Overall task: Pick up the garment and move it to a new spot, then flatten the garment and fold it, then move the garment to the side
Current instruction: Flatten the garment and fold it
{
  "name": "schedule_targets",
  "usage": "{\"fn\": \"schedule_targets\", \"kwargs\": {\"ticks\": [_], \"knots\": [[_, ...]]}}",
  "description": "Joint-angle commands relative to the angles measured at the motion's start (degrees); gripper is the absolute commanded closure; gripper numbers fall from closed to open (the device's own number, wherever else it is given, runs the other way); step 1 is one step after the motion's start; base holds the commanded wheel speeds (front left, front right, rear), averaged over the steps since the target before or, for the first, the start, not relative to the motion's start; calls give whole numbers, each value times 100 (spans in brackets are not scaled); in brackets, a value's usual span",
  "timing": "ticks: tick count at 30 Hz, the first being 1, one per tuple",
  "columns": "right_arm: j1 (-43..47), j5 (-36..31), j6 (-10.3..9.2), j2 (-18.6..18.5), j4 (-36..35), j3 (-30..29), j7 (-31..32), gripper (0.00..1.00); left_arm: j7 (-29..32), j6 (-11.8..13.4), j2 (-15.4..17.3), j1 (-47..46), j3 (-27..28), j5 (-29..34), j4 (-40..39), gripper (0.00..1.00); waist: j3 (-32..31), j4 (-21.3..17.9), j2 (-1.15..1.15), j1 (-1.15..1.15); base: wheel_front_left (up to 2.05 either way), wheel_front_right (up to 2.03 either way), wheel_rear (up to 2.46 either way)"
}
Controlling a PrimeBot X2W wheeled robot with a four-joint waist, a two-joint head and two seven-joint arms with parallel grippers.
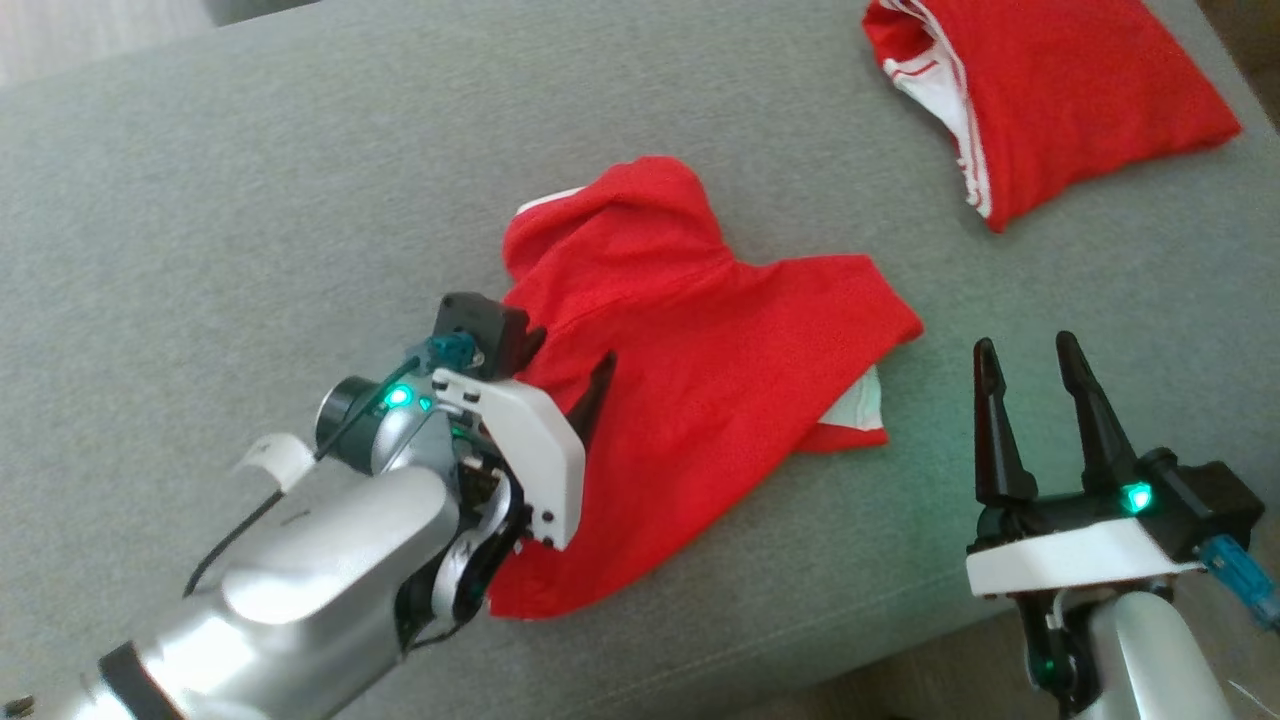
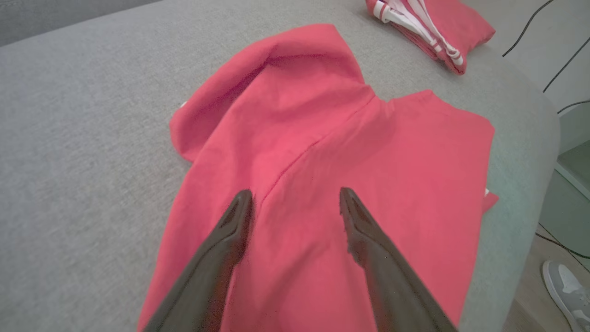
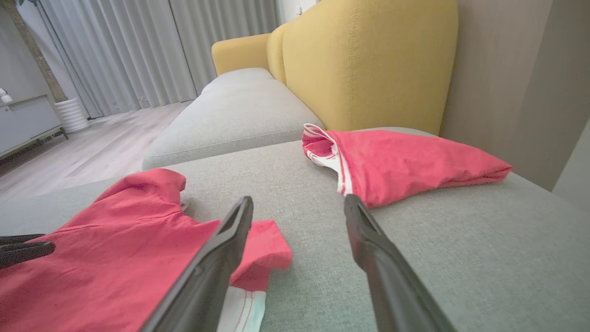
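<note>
Two grippers, both spread wide and empty: your left gripper point(image 2: 295, 198) over the red garment point(image 1: 700, 370) on the grey sofa point(image 1: 200, 200), your right gripper point(image 1: 1028, 352) beside it. Your right wrist view adds a yellow backrest point(image 3: 368, 60).

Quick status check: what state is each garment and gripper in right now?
Red cloth garment, mid-cushion: lying loose, rumpled, not flat.
Red garment with white stripes, far corner: folded, set apart.
Left gripper: open over the rumpled garment, holding nothing.
Right gripper: open, empty, beside the rumpled garment.
</note>
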Motion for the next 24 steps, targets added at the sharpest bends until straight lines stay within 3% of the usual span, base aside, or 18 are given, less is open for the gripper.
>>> {"fn": "schedule_targets", "kwargs": {"ticks": [1,4,11,12,13,14,24], "knots": [[-39,-45,-4,-41,-205,99,-62,0,98,106,224,-151,196,18,-414,0,3,116,0,0,0,0,0],[-99,-62,-4,-41,-210,160,-62,0,277,293,417,-122,131,75,-811,0,52,189,0,0,0,0,0],[-220,-33,-4,-41,-191,259,-62,0,365,347,257,-321,61,186,-688,0,134,175,0,0,0,0,0],[-223,-24,-4,-41,-185,264,-62,0,402,322,251,-362,16,220,-614,14,146,154,0,0,0,0,0],[-223,-19,-4,-41,-179,265,-62,0,412,286,230,-378,15,202,-567,65,157,133,0,0,0,0,0],[-222,-11,-4,-41,-173,262,-62,0,415,244,215,-399,14,190,-532,100,166,114,0,0,0,0,0],[-208,43,-4,-41,-152,241,-62,0,235,229,286,-986,442,218,-182,100,256,69,0,0,0,0,0]]}}
